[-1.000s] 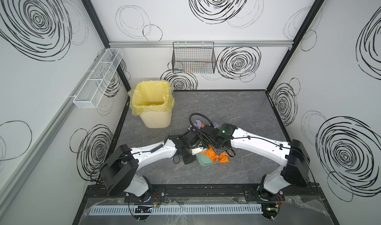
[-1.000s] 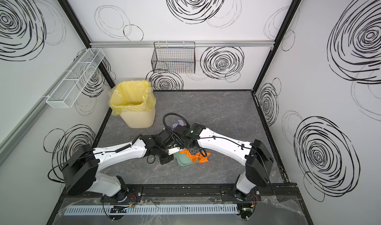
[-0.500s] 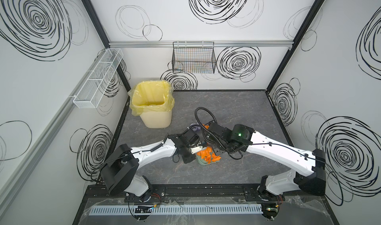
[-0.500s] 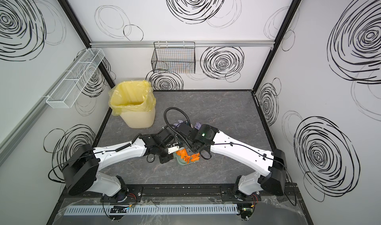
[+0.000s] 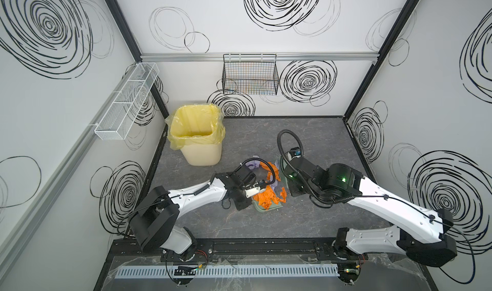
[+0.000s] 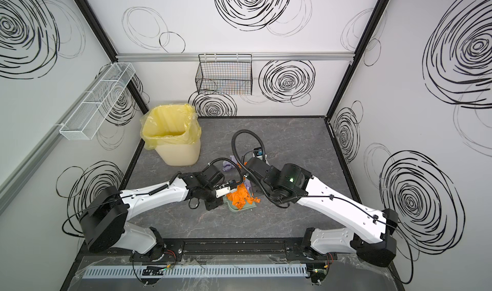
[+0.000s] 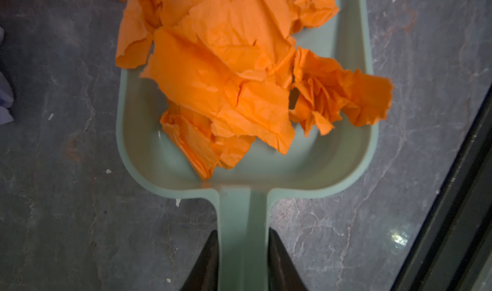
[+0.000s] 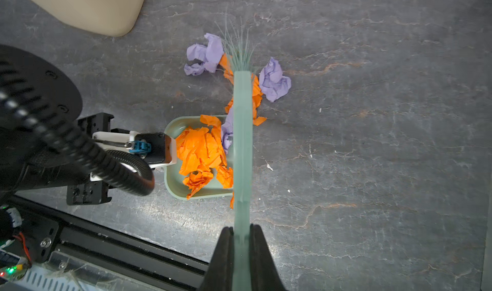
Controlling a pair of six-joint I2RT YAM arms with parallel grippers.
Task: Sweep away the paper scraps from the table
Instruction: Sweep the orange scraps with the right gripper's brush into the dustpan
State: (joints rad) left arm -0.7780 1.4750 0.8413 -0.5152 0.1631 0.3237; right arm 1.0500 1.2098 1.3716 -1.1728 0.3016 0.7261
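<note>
While the left gripper pinches the flat handle of the mint-green dustpan between its two dark fingers, the pan lies flat on the table. A heap of orange paper scraps fills most of it, and one piece hangs over a side wall.

The right gripper is pressed tight on the thin shaft of the brush. In the right wrist view the shaft runs across the pan's open mouth and hides part of the paper there. Its bristles splay out beyond the pan among loose scraps on the bare table. Two lilac wads lie on either side of the bristles with orange strips between them, and another lilac piece sits at the pan's mouth against the shaft.

In both top views the two wrists and a looping black cable cover part of the heap. A beige bin with a yellow liner stands near the scraps, toward the table's far left corner, without touching them. A black wire basket hangs on the back wall and a white mesh shelf on the left wall. The black rail at the table's near edge runs close to the dustpan.
</note>
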